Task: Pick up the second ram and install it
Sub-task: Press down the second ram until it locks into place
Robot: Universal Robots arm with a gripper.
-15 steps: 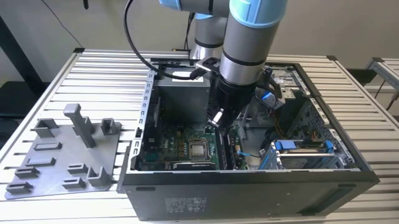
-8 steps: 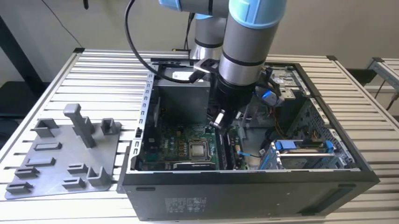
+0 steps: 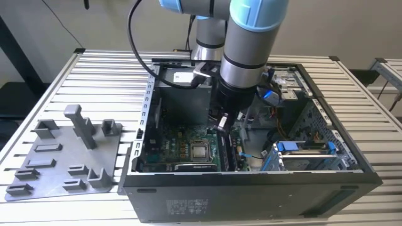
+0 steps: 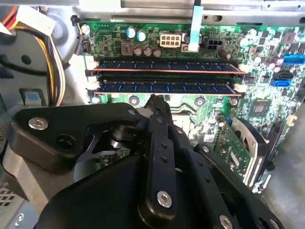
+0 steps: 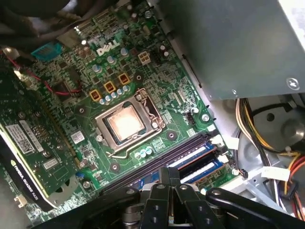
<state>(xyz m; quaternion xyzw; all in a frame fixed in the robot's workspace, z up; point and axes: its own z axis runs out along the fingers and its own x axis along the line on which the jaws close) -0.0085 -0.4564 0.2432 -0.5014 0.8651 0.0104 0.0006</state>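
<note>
Green motherboard (image 5: 157, 71), dark blue second ram (image 4: 167, 87), grey fixture plate (image 3: 63, 160), black fingers (image 4: 159, 119)

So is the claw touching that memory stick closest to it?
Cannot tell. In the second wrist view the claw ends right at the edge of the nearer memory stick sitting in its slot, but its tip hides the spot where they would meet.

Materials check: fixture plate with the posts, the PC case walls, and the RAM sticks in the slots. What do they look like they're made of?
Fixture plate: looks like matte grey plastic, uniform colour, no glare, soft moulded or printed edges.
PC case: probably painted sheet metal, dark outside; the thin perforated inner wall is bare grey.
RAM sticks: dark circuit board with a dull finish, and a coppery strip along one long edge, likely metal contacts.
</note>
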